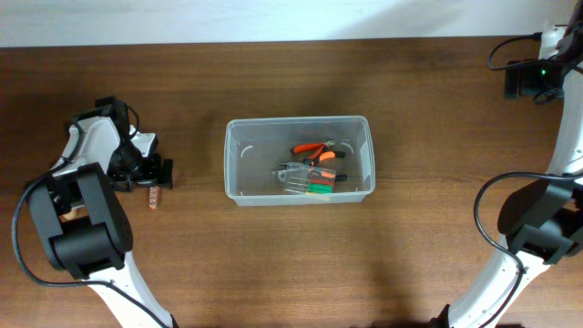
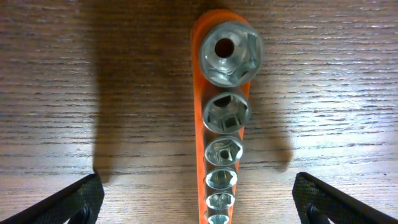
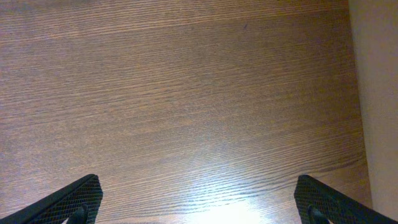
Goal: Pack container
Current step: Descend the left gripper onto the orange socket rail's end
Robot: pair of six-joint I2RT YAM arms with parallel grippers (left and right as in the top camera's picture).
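Brown wood-grain table carries one clear container.

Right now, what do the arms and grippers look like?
Both arms, left arm and right arm, have white links, bulky black joints and looping black cables. A green light glows near the right arm's tip. The fingers are black, wedge-shaped, cross-hatched.
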